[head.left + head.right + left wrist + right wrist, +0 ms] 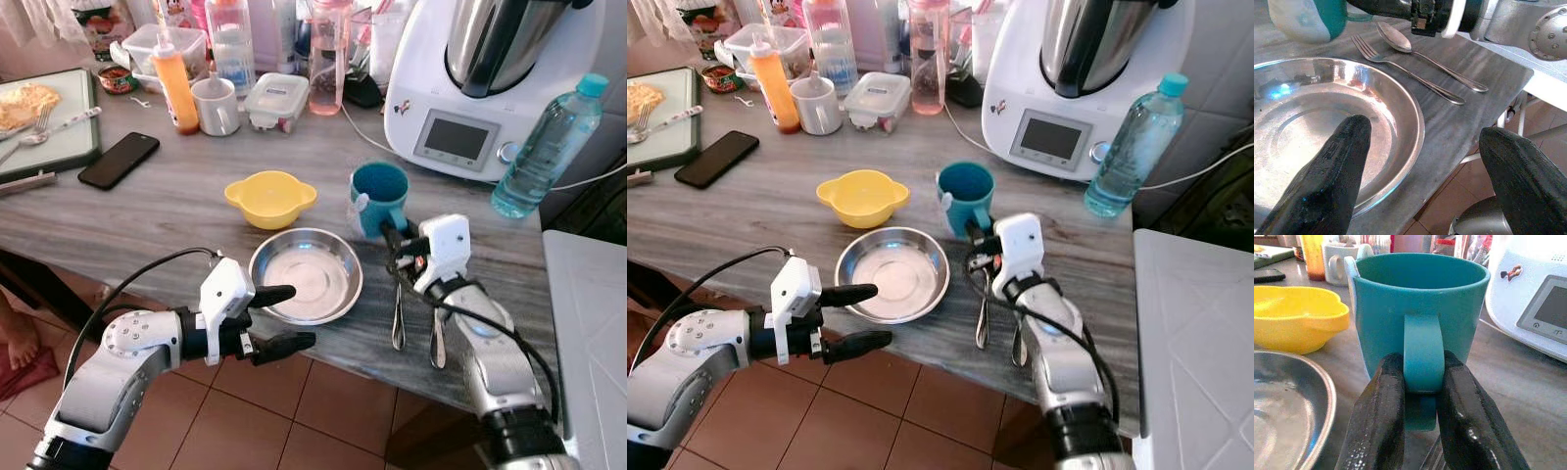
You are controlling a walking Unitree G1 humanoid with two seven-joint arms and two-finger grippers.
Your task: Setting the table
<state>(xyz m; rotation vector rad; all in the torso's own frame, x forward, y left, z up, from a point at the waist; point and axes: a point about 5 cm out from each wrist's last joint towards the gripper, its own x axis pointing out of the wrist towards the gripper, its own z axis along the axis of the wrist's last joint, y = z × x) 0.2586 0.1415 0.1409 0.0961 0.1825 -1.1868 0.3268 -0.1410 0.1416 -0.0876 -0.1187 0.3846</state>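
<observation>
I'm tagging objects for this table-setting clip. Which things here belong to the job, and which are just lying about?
Job:
steel plate
teal mug, handle pinched by right pincer
fork and spoon
yellow bowl
left pincer, open at the plate's rim

Lying about:
phone
water bottle
kitchen machine
orange sauce bottle
white mug

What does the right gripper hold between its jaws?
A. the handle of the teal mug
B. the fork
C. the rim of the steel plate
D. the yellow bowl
A: in the right wrist view the right gripper has its jaws shut on the handle of the teal mug.
</observation>
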